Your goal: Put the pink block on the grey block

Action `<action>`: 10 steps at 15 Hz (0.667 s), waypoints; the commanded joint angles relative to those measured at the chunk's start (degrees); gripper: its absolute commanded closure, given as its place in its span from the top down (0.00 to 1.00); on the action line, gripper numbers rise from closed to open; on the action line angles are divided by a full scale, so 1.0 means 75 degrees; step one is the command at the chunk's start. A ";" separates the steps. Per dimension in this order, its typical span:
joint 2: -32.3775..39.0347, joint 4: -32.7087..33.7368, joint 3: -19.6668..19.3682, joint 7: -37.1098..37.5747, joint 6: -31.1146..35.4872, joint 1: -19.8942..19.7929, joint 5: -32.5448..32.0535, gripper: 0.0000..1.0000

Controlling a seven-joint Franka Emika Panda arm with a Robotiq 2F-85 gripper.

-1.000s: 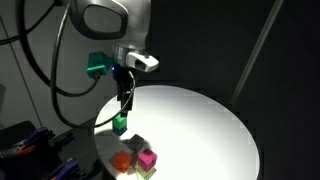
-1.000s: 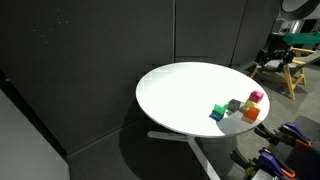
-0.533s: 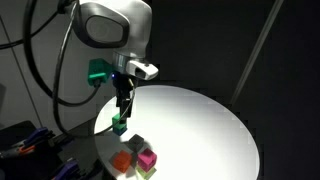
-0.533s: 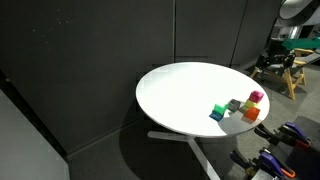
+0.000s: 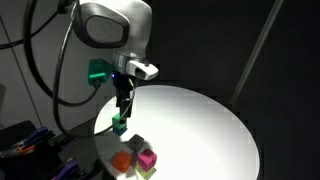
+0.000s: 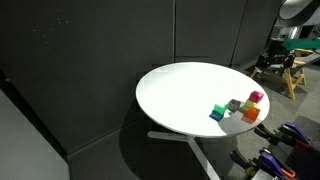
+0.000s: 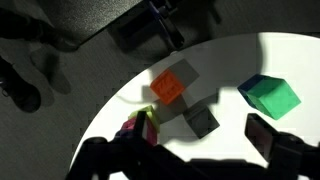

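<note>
Approach step is being judged as in hand; nothing is being gripped. Gripper (image 5: 123,101) is being shown w/ jaws wide apart, high above table. Pink block (image 5: 147,157) is being seen near table (image 5: 200,120) edge, apparently atop yellow-green cube (image 5: 147,170), beside grey block (image 5: 135,146). Next: gripper is being called over pink block, then down. Fingertips are being seen in wrist view; stack contact unclear.

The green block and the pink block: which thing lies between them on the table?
The grey block lies between the green block and the pink block. This shows in an exterior view and also in the wrist view.
</note>
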 commanded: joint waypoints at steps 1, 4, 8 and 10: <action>0.0102 0.0039 -0.0050 -0.0177 0.0084 0.0008 0.0041 1.00; 0.0242 0.0036 -0.0089 -0.0438 0.0198 -0.0010 -0.0064 1.00; 0.0473 -0.0026 -0.0161 -0.0802 0.0731 -0.0050 -0.0234 1.00; 0.0637 -0.0071 -0.0230 -0.0964 0.1096 -0.0072 -0.0275 1.00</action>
